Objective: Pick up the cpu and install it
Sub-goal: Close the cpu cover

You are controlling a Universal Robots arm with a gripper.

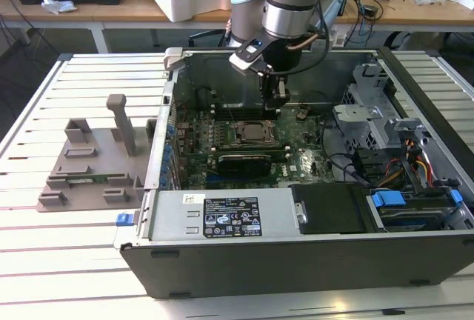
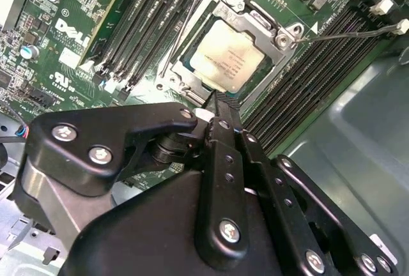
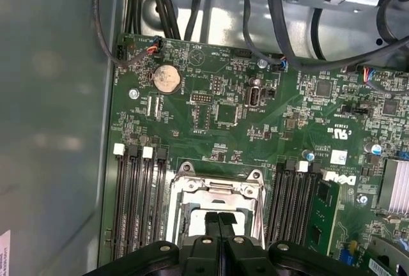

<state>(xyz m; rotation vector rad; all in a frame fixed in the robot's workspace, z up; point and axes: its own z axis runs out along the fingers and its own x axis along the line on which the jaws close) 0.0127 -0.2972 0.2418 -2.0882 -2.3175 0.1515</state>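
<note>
The cpu lies flat in its socket on the green motherboard, its silver top plate facing up, with the metal socket frame around it and the thin wire lever swung out to one side. In the exterior view the cpu sits mid-board inside the open computer case. My gripper hangs just above and slightly behind the socket. Its black fingers are pressed together with nothing between them. In the second wrist view the gripper tip sits close over the cpu's near edge.
A grey plastic holder block with upright posts stands on the slatted table at the exterior view's left. Memory slots flank the socket. A black expansion card, the power supply, the drive cage and cables crowd the case.
</note>
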